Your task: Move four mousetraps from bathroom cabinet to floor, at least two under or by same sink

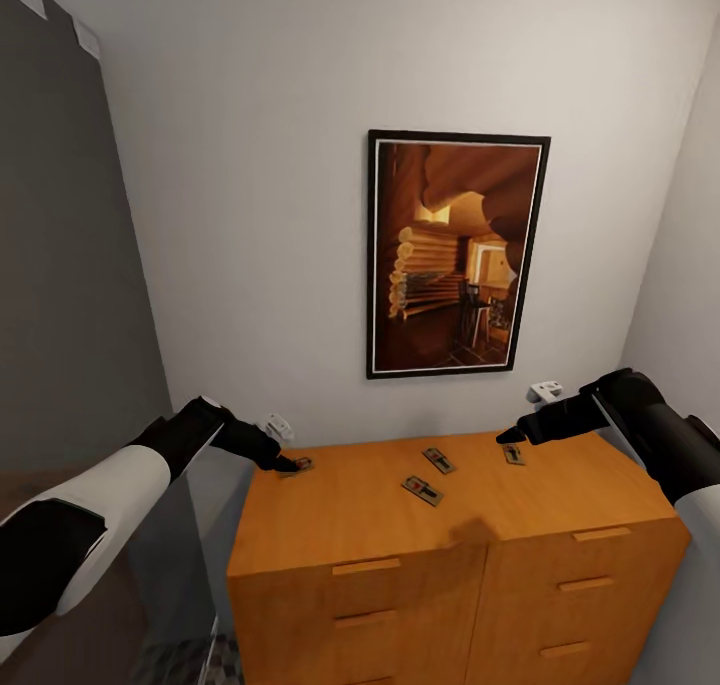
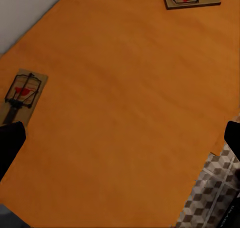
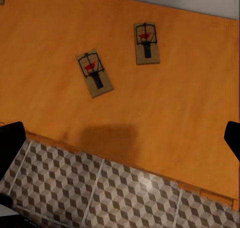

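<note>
Pincers both released | my left gripper (image 1: 290, 462) over leftmost mousetrap (image 1: 297, 465) on cabinet (image 1: 400, 525) | advice: centre fingers across board, descend squarely, then clench.

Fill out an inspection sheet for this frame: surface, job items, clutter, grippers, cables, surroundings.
Surface: orange wooden cabinet with a flat top and drawer fronts below.
Job's things: four mousetraps lie flat on the top: leftmost mousetrap, middle mousetrap, rear mousetrap, rightmost mousetrap.
Clutter: nothing seen.
Grippers: left gripper at the leftmost mousetrap, right gripper high above the cabinet top; both open, fingers apart and nothing between them in the wrist views.
Cables: nothing seen.
Surroundings: framed picture on the white wall; cube-patterned floor tiles below the cabinet front.
</note>
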